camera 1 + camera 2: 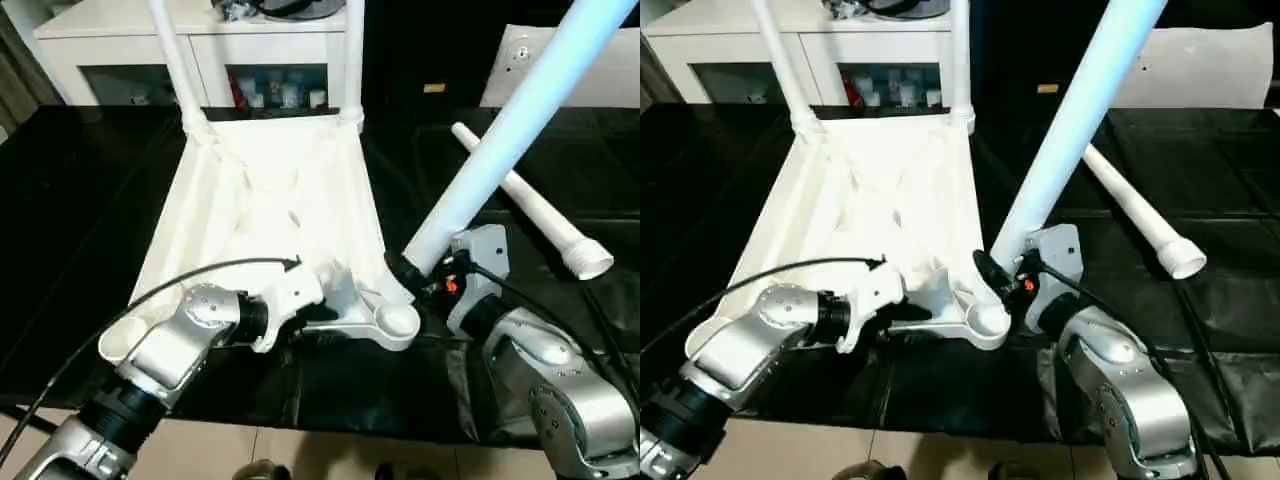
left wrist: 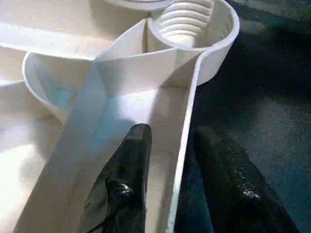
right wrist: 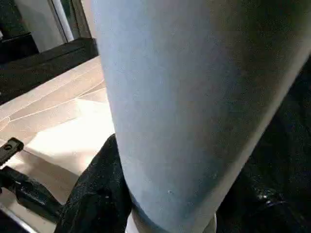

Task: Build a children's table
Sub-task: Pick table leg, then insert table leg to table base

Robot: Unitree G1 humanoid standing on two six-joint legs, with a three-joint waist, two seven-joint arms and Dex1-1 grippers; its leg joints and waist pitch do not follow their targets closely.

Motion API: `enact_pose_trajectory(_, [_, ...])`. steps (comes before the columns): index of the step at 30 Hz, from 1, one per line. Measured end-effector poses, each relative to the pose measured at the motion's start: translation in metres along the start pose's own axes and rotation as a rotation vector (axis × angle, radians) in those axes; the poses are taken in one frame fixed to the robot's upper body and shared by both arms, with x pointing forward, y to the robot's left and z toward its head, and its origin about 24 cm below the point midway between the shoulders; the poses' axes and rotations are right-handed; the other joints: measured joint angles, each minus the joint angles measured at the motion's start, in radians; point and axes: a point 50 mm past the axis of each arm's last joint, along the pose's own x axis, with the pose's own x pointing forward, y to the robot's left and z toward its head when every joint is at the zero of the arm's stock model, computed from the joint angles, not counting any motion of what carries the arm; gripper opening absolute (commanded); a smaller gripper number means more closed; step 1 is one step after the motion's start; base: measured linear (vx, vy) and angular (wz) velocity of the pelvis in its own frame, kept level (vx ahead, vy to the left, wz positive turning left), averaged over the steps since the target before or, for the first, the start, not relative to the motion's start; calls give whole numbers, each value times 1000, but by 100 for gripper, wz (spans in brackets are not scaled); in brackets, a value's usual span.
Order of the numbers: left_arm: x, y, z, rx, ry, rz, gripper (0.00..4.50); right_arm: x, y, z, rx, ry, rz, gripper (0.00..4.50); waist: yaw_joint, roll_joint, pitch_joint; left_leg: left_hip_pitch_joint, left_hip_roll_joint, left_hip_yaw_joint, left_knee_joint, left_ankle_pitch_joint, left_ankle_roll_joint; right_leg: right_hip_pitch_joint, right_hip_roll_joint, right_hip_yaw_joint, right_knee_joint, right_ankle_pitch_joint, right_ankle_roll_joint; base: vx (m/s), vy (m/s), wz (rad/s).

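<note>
Your tabletop (image 1: pixel 270 200) lies upside down on the black mat (image 1: pixel 80 200), ribbed underside up, its far end toward the white cabinet (image 1: pixel 120 40). Two legs (image 1: pixel 175 60) already stand upright in the far corner sockets. Near right corner socket (image 1: pixel 398 322) is open and threaded inside; the left wrist view shows the thread rings clearly. Your left gripper (image 2: pixel 170 184) sits at the near edge of the tabletop, just beside that socket, its two black fingers (image 2: pixel 124 189) straddling the thin rim wall, one inside the rib channel, one outside over the mat. Jaws are narrow, but the pads are not yet pressing the wall. Your right gripper (image 1: pixel 1010 275) is clamped around the lower end of a third leg (image 1: pixel 520 120), which slants up and away to the right; its bottom end hangs just above and beside the near right socket, not seated in it. The fourth leg (image 1: pixel 530 215) lies loose on the mat to the right, well apart from the tabletop, threaded end nearest you. A flat white board (image 1: pixel 600 70) stands at far right.
</note>
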Motion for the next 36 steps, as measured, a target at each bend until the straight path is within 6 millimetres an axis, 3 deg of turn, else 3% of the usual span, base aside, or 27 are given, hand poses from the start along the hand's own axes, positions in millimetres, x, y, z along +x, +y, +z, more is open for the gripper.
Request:
enact_pose_trajectory(12, [4,8,1,-18,0,-36,47,-1,0,2,-24,-3,35,189,1,3,-3,0,0,0,1,0,0,1,0,0,0,1,0,0,0,0])
enact_pose_trajectory(14, [6,11,2,-26,-2,-27,47,1,1,5,-29,-10,49,189,0,4,-3,-1,0,0,2,0,1,0,0,0,0,2,0,0,0,0])
enact_pose_trajectory(17, [2,23,-1,-50,7,40,14,3,2,9,-40,-23,73,189,-16,2,-3,-1,0,0,3,1,1,-1,0,0,0,3,1,0,0,0])
enact_pose_trajectory(21, [-7,35,-4,-51,34,111,4,5,0,11,-51,-23,74,189,-46,1,-3,-2,0,0,3,1,1,-2,0,0,0,3,1,0,0,0])
enact_pose_trajectory(24, [-13,41,-6,-54,45,159,4,8,-2,12,-57,-20,67,189,-56,1,-3,-2,0,0,3,1,1,-4,0,0,0,4,0,0,0,0])
enact_pose_trajectory(36, [-19,36,-11,58,5,119,0,21,-3,20,-94,-86,82,189,-18,-1,-2,-4,0,-1,2,-1,2,-6,0,-1,0,4,0,0,0,0])
